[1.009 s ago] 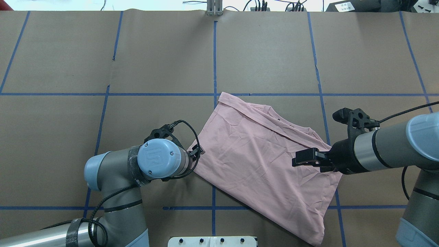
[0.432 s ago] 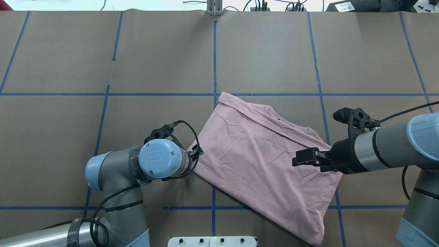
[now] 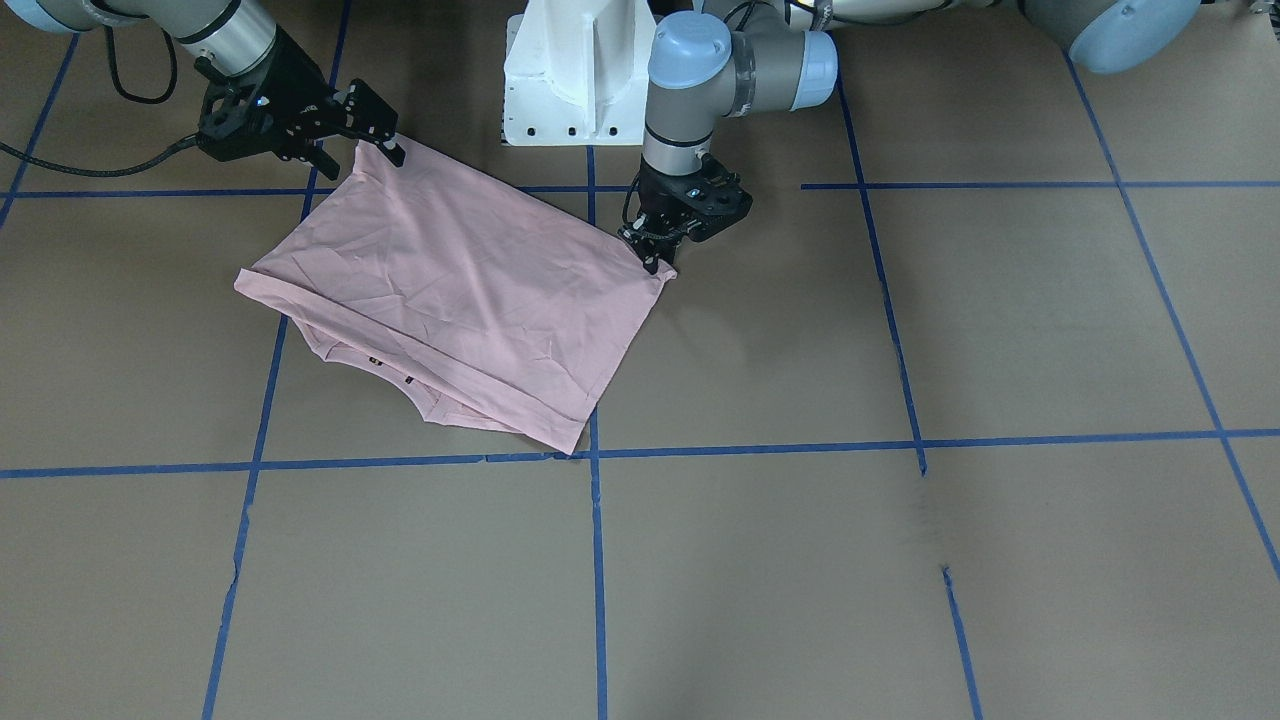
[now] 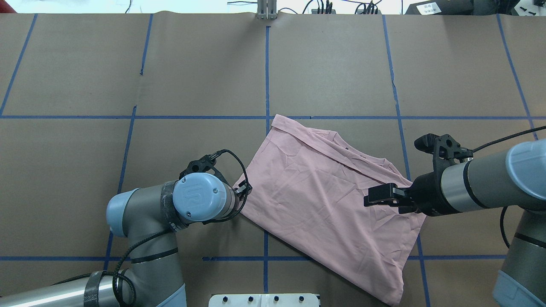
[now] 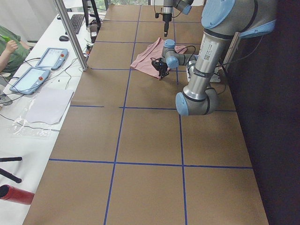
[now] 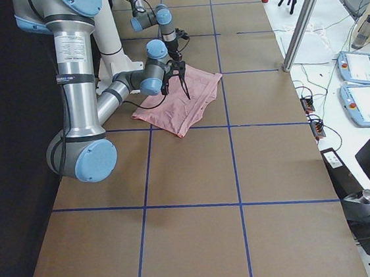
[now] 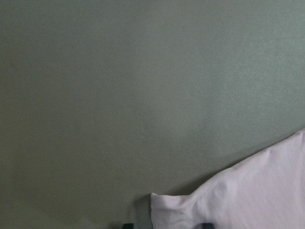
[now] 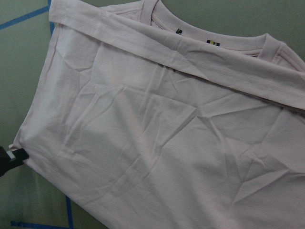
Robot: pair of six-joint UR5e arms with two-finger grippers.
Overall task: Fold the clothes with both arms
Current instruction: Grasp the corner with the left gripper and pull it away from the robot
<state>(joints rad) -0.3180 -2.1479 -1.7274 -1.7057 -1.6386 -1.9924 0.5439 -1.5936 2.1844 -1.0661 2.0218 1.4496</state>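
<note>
The shirt (image 4: 324,200) lies flat on the desk (image 4: 332,64), just ahead of the base (image 4: 264,299) and skewed off to its right. It is folded, with the hem band laid across just below the collar (image 8: 209,43), which is on the side far from the base. The left claw (image 3: 655,258) points down ahead of the base, a little to its left. A shirt corner sits between its jaws, but I cannot tell whether they pinch it. The right claw (image 4: 370,200) hangs ahead and right of the base, over the shirt's edge, spread wide and holding nothing.
</note>
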